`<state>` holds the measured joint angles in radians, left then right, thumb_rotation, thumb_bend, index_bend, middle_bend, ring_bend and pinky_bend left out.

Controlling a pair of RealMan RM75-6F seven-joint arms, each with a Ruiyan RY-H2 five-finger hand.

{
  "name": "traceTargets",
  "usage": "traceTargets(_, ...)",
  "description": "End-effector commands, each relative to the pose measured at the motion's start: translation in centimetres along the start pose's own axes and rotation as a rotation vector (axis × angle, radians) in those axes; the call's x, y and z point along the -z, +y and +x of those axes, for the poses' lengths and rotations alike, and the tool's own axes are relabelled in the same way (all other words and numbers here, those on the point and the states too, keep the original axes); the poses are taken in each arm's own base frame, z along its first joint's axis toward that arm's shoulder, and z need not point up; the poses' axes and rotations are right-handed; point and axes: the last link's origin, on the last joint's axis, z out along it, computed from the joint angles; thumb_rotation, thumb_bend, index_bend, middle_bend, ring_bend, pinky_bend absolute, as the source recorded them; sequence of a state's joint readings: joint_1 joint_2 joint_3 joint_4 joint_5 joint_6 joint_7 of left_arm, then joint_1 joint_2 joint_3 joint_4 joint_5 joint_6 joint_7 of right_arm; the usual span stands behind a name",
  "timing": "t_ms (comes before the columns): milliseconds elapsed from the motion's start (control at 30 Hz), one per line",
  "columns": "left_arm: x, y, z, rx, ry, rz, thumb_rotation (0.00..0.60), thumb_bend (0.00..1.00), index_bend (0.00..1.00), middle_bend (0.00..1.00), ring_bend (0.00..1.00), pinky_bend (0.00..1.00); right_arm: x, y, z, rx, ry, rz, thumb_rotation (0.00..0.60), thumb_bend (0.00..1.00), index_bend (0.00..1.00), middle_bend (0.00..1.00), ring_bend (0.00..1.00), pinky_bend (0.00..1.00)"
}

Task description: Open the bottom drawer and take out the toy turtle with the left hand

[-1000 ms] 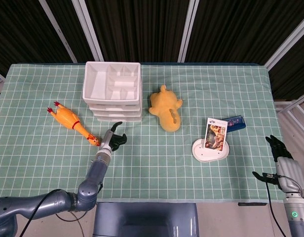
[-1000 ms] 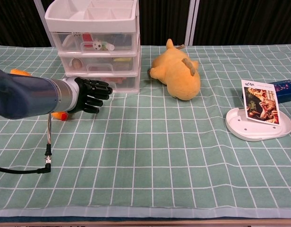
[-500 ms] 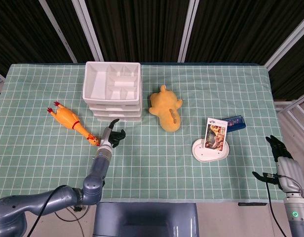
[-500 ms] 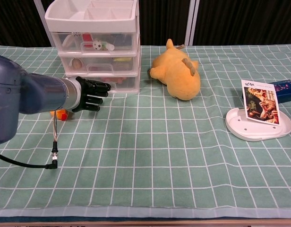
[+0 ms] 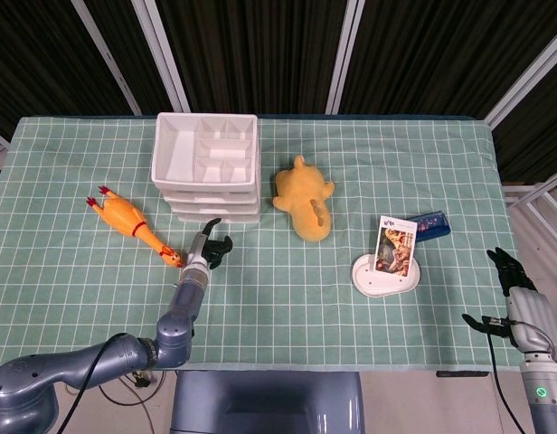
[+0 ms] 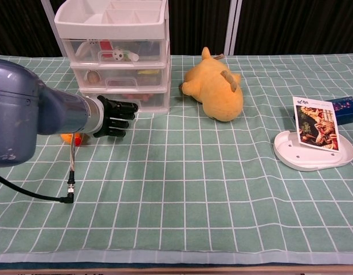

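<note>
A white three-drawer unit (image 5: 206, 167) (image 6: 116, 51) stands at the back left with all drawers closed. Its clear bottom drawer (image 6: 145, 101) shows something reddish inside; the toy turtle cannot be made out. My left hand (image 5: 211, 250) (image 6: 115, 116) hovers just in front of that bottom drawer, fingers apart and stretched toward its front, holding nothing. Whether the fingertips touch the drawer cannot be told. My right hand (image 5: 514, 289) hangs off the table's right edge, fingers spread and empty; the chest view does not show it.
A rubber chicken (image 5: 132, 223) lies left of my left arm. A yellow plush toy (image 5: 305, 201) (image 6: 215, 87) lies right of the drawers. A picture card stands on a white base (image 5: 387, 276) (image 6: 314, 150), with a blue box (image 5: 431, 223) behind it.
My left hand has crept forward toward the bottom drawer's front, and the forearm has pushed further in. The right hand has stayed still.
</note>
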<state>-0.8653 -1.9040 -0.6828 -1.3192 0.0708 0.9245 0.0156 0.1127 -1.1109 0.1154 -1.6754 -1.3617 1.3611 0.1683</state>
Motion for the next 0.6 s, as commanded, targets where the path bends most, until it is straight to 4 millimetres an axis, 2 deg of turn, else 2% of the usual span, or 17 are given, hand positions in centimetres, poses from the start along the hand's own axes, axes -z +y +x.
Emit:
traceTargets(33,-0.2,0.2,-0.3,0.010,-0.009,0.003,0.600,0.62,0.09,0.97,0.99,1.00,0.0,0.0,0.0,-0.001,0.000,-0.001,0.600,0.07,0.00,0.00,0.00,0.18)
traceTargets(600,-1.3,0.4,-1.0,0.000,-0.019,-0.001,0.600,0.62,0.12,0.97,0.99,1.00,0.0,0.1,0.0,-0.007,-0.004,-0.006,0.600,0.08,0.00,0.00,0.00,0.18)
